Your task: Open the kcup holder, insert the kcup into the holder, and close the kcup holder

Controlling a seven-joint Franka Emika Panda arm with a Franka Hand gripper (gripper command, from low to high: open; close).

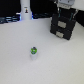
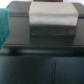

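The kcup (image 1: 34,51), a tiny pale pod with a green top, stands upright alone on the white table, towards the front in the exterior view. The black boxy kcup holder (image 1: 62,26) stands at the back on the exterior view's right, its front panels facing the camera. My gripper (image 1: 64,11) hangs right over the holder's top, far from the kcup; its fingers are too blurred to read. The wrist view is filled by the holder's dark surface (image 2: 45,55) at close range, with a grey block (image 2: 50,20) beyond it. The kcup is outside the wrist view.
A white upright object (image 1: 25,10) stands at the back on the exterior view's left, with dark clutter (image 1: 9,19) along the back edge. A teal shape (image 2: 4,27) shows at the edge of the wrist view.
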